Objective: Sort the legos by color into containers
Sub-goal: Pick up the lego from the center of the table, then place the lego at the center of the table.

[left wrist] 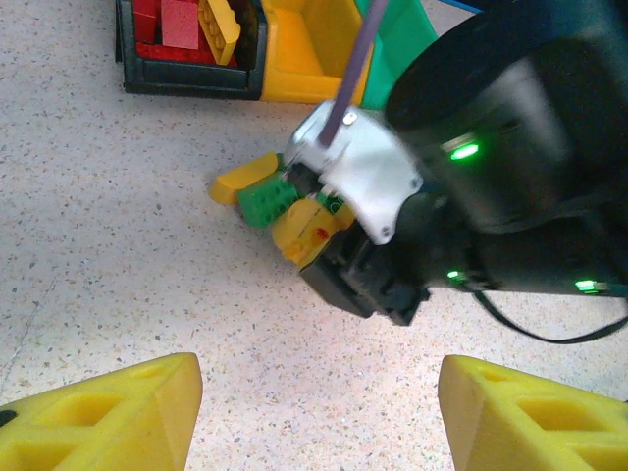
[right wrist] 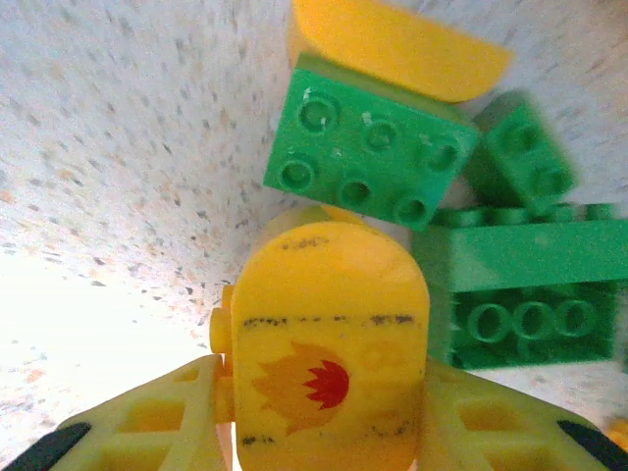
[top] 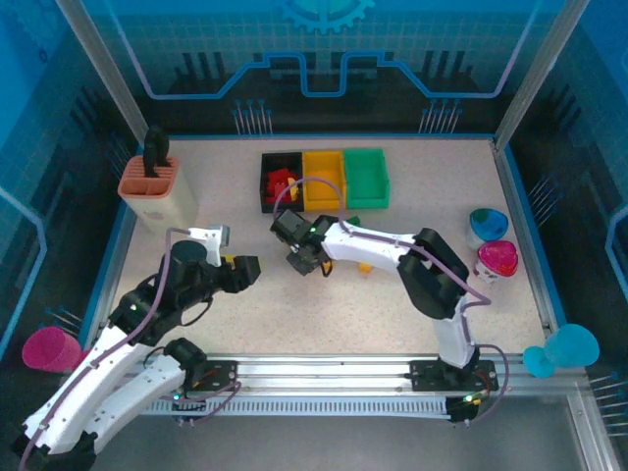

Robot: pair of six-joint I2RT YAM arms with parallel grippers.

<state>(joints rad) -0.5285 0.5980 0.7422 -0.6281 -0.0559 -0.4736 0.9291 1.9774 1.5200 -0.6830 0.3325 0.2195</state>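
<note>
My right gripper (right wrist: 324, 392) is shut on a rounded yellow lego (right wrist: 329, 324) with a flame print, its fingers (right wrist: 157, 422) pressed to both sides. Just beyond it lie green legos (right wrist: 368, 167), a bigger green one (right wrist: 525, 285) and a yellow piece (right wrist: 392, 44). The left wrist view has the same cluster: held yellow lego (left wrist: 309, 231), green lego (left wrist: 267, 201). My left gripper (left wrist: 319, 412) is open over bare table, short of that cluster. The containers stand in a row at the back: black bin (top: 269, 186) with red legos (top: 282, 182), yellow bin (top: 322, 180), green bin (top: 365, 178).
A salmon slotted holder (top: 157, 191) stands at the back left. Blue (top: 488, 224) and pink (top: 497, 259) bowls sit at the right. A pink cup (top: 49, 348) and a blue cup (top: 569, 348) lie off the table edges. A yellow lego (left wrist: 221, 27) rests in the black bin.
</note>
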